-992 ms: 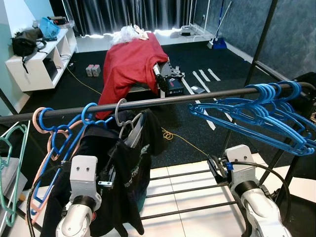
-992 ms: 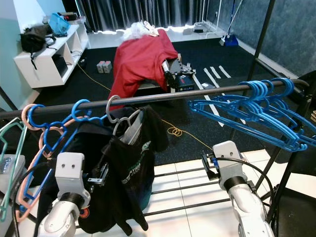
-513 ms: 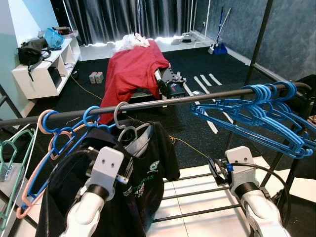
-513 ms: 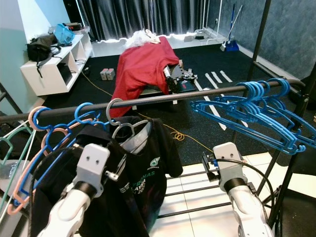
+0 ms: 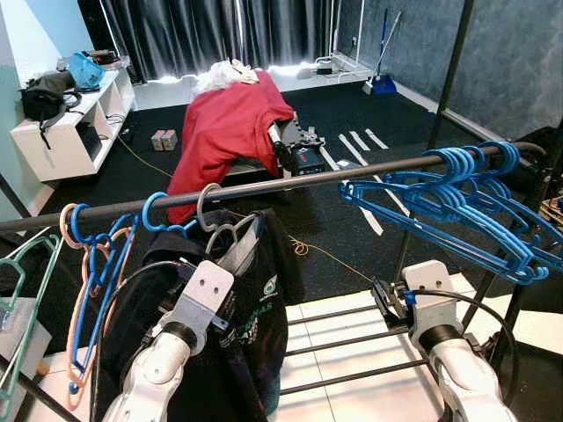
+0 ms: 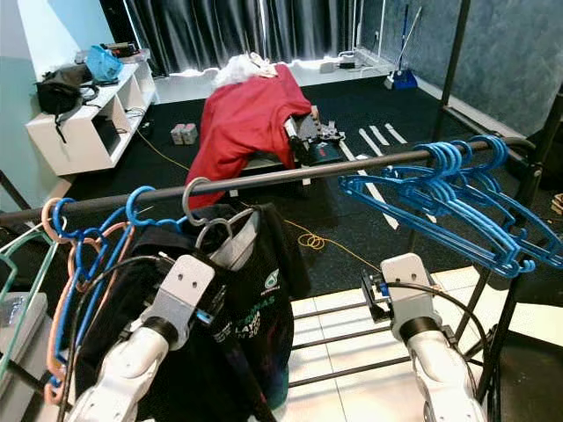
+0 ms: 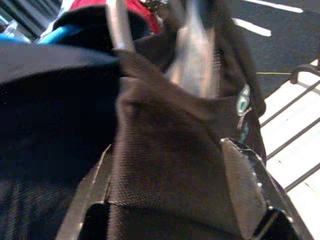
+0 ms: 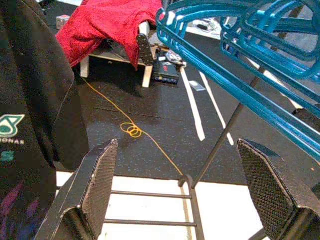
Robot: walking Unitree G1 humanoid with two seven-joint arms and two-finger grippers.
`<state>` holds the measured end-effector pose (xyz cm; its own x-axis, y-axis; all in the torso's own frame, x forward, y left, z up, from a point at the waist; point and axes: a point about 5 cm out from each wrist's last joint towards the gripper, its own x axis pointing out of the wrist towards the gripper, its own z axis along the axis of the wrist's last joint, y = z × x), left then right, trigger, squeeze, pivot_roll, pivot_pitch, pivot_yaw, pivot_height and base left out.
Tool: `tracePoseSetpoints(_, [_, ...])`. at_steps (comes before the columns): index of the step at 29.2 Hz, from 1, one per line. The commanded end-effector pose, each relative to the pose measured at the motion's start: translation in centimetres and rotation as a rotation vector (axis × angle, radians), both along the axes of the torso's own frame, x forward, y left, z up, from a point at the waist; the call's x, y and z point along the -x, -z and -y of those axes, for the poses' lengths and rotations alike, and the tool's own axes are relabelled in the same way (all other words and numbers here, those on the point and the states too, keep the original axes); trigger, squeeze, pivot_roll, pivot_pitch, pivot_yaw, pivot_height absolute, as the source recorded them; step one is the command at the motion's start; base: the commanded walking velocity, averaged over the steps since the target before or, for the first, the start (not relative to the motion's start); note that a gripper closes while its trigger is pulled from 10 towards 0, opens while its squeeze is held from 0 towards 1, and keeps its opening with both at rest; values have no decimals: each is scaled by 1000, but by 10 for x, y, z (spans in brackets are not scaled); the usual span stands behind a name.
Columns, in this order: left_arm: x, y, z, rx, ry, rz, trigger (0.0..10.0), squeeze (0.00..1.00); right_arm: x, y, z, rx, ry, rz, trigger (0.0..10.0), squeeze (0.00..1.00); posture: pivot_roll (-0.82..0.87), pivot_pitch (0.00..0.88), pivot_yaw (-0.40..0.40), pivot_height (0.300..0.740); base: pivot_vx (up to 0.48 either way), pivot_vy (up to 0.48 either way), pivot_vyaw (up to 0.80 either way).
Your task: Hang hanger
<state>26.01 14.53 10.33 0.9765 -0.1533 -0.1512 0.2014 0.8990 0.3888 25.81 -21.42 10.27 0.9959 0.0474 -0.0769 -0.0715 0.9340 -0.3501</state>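
A grey hanger (image 5: pixel 209 200) carrying a black shirt (image 5: pixel 264 290) hangs by its hook on the dark rail (image 5: pixel 352 173), left of centre. My left gripper (image 7: pixel 166 145) is raised against the shirt's shoulder, with black fabric filling the gap between its fingers (image 7: pixel 242 185); from the head views its silver wrist (image 5: pixel 202 297) covers the fingers. My right gripper (image 8: pixel 176 142) is held low under the rail, open and with nothing in it, to the right of the shirt. Its wrist (image 5: pixel 428 299) sits below the bunch of blue hangers.
Several blue hangers (image 5: pixel 457 202) crowd the rail's right end. Blue and pink hangers (image 5: pixel 97 255) hang at the left, with a green one (image 5: pixel 22 272) beyond. Rack crossbars (image 5: pixel 343 343) run below. A red cloth (image 5: pixel 224 123) drapes a bench behind; a white shelf (image 5: pixel 53 132) stands far left.
My left arm has come to the right, onto the black shirt's shoulder. The view has shifted a little. The right arm has stayed where it was.
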Motion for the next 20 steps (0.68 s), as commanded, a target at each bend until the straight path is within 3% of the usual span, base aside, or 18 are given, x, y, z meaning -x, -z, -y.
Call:
tracePoseSetpoints(1, [0,7,-4,3,-18,-43,0,0,0,-1,-4,-1,-10,4,10000,0,-130,0,68,740,0,0,0])
tracePoseSetpoints(11, [-2,8,-4,14,-27,-73,0,0,0,1,-5,-1,-8,-1,10000,0,-133,0,65,740,0,0,0])
tracePoseSetpoints(13, [-2,6,-5,51,-37,-73,0,0,0,2,-4,-1,-8,-1,10000,0,-134,0,65,740,0,0,0])
tracePoseSetpoints(15, [-4,-6,-9,230,-85,-39,0,0,-1,2,-4,-2,-8,-3,10000,0,-136,0,65,740,0,0,0])
tracePoseSetpoints(16, [-4,-6,-9,230,-85,-39,0,0,-1,2,-4,-2,-8,-3,10000,0,-136,0,65,740,0,0,0])
tracePoseSetpoints(18, [5,-21,-14,275,-101,53,0,0,-1,2,-4,-4,-9,-6,10000,0,-131,0,62,740,0,0,0])
tracePoseSetpoints(20, [5,-21,-14,275,-101,53,0,0,-1,2,-4,-4,-9,-6,10000,0,-131,0,62,740,0,0,0])
